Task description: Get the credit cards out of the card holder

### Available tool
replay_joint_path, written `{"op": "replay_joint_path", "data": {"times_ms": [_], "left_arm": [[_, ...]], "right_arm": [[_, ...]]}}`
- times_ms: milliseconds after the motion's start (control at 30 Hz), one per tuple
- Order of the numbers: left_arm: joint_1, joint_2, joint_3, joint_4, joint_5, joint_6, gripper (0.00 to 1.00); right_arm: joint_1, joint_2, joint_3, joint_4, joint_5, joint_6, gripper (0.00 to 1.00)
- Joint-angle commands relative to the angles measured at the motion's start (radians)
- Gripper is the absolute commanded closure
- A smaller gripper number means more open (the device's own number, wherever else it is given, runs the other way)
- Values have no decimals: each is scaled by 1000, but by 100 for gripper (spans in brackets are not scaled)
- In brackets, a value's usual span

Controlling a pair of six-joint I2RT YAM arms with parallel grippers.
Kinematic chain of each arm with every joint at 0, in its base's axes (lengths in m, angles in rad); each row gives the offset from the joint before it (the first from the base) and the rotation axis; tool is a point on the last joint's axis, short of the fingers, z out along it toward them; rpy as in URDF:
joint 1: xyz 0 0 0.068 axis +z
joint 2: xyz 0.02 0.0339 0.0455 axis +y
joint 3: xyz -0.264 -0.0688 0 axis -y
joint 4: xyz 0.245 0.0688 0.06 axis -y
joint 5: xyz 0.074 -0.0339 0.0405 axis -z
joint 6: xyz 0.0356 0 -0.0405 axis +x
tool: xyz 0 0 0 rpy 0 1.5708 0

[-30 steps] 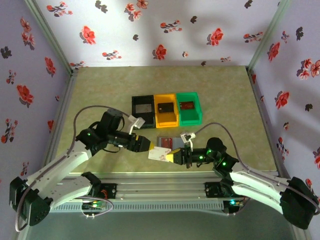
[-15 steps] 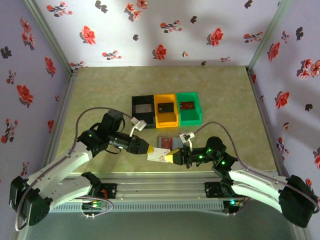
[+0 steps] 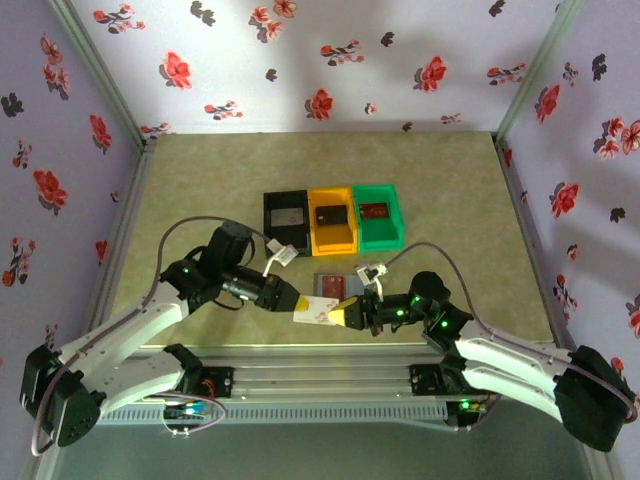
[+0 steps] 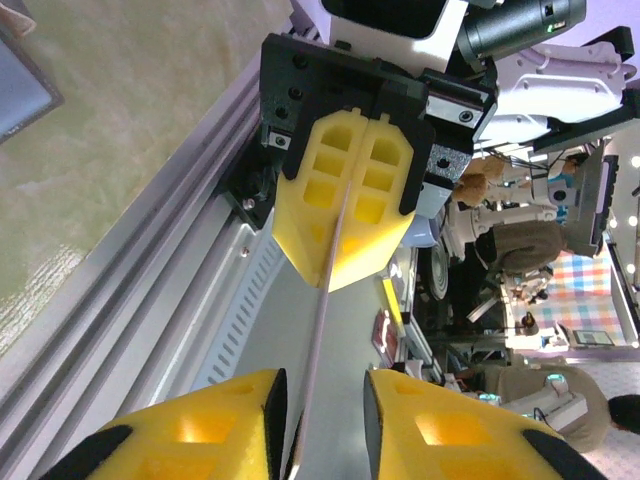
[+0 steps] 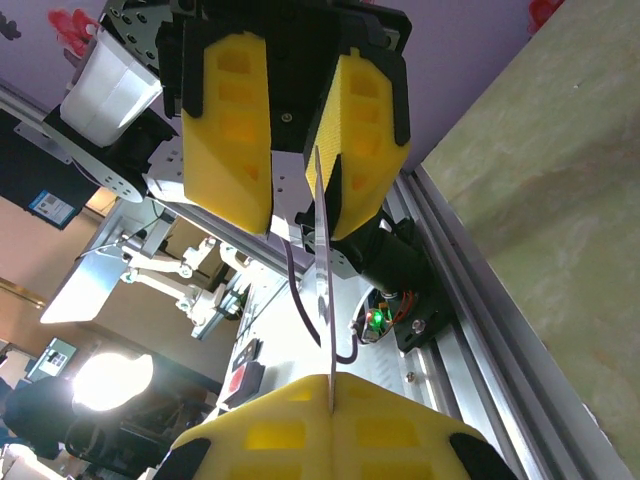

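Observation:
A light credit card point(image 3: 315, 309) hangs in the air near the table's front edge, with my right gripper point(image 3: 345, 313) shut on its right edge. My left gripper point(image 3: 292, 297) straddles the opposite edge. In the left wrist view the card point(image 4: 330, 260) runs edge-on between my left gripper's point(image 4: 320, 400) fingers. It lies close to one pad, and a gap still shows beside the other. The right wrist view has the card point(image 5: 320, 260) pinched in my right gripper point(image 5: 330, 385). The grey card holder point(image 3: 330, 284) lies flat on the table just behind, a reddish card showing in it.
A black bin point(image 3: 286, 222), an orange bin point(image 3: 332, 218) and a green bin point(image 3: 378, 215) stand side by side in the middle of the table, each with a card inside. The metal rail point(image 3: 320, 375) runs along the near edge under both arms.
My left gripper has moved right up to the held card and its jaws have narrowed around the card's free edge. The right gripper has stayed put, still gripping the card.

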Motion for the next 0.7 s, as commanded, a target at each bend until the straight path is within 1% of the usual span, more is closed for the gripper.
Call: {"op": "replay_joint_path", "data": {"times_ms": [0, 133, 367, 500, 533, 600, 667], "left_arm": [[-8, 7, -6, 2, 41, 19, 72], [-7, 7, -1, 1, 39, 26, 79], [-8, 6, 6, -8, 36, 38, 100], [-7, -7, 14, -11, 15, 42, 100], [-6, -13, 15, -11, 3, 43, 100], [-4, -28, 17, -13, -20, 43, 100], [5, -40, 19, -23, -53, 46, 100]], "right_arm": [[2, 0, 32, 49, -18, -2, 100], [2, 1, 35, 46, -23, -3, 100], [3, -1, 33, 35, -17, -5, 100], [1, -16, 36, -17, 9, -28, 100], [-2, -23, 37, -35, 21, -32, 96], [-7, -42, 38, -69, 40, -46, 86], [-36, -74, 46, -149, 82, -61, 77]]}}
